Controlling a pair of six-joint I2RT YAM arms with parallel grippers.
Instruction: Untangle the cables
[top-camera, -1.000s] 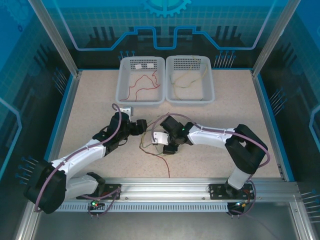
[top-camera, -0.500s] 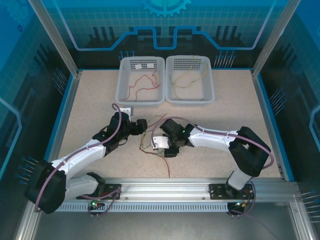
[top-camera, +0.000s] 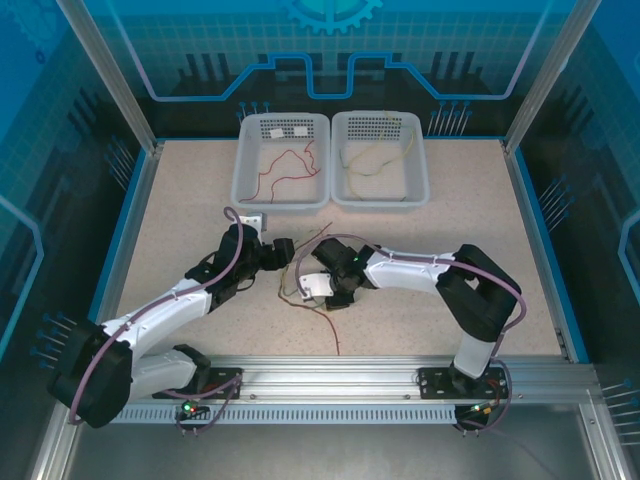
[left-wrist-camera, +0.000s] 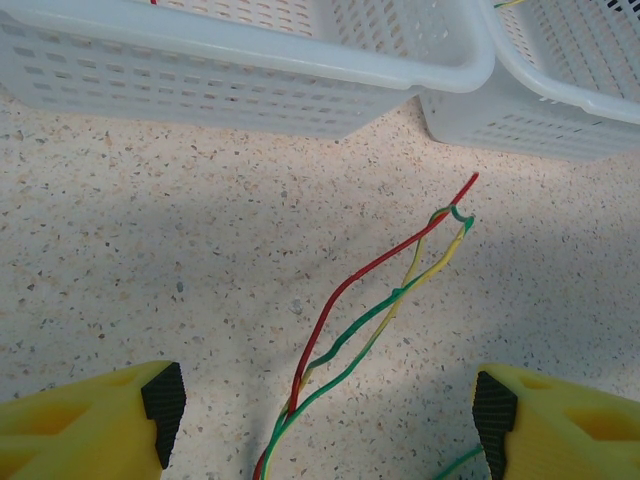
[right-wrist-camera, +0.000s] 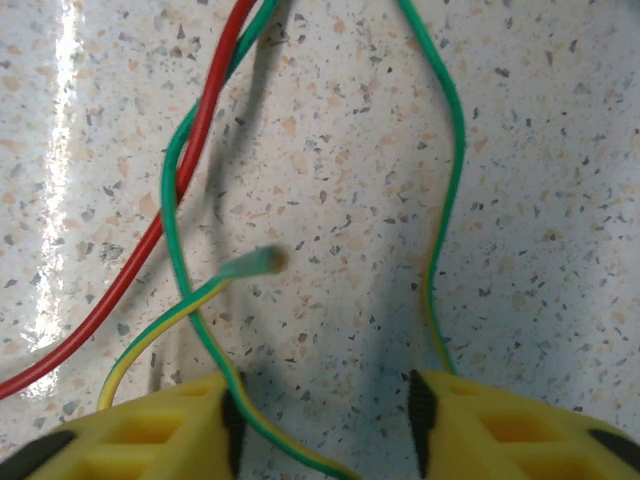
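Cables (left-wrist-camera: 396, 294) lie tangled on the table (top-camera: 200, 200), between the two arms. Left gripper (left-wrist-camera: 325, 400): wide open, red, green and yellow strands running between its fingers. Right gripper (right-wrist-camera: 325, 410): narrower gap, straddling a green-yellow strand; pad contact unclear.

Smooth glossy cables (right-wrist-camera: 200, 125) on a speckled stone-like table (right-wrist-camera: 330, 150); perforated white plastic baskets (left-wrist-camera: 200, 85).

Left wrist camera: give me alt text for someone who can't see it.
Red, green and yellow cables, twisted together, run over a speckled table between the yellow fingers of the open left gripper. Two white baskets line the top edge.
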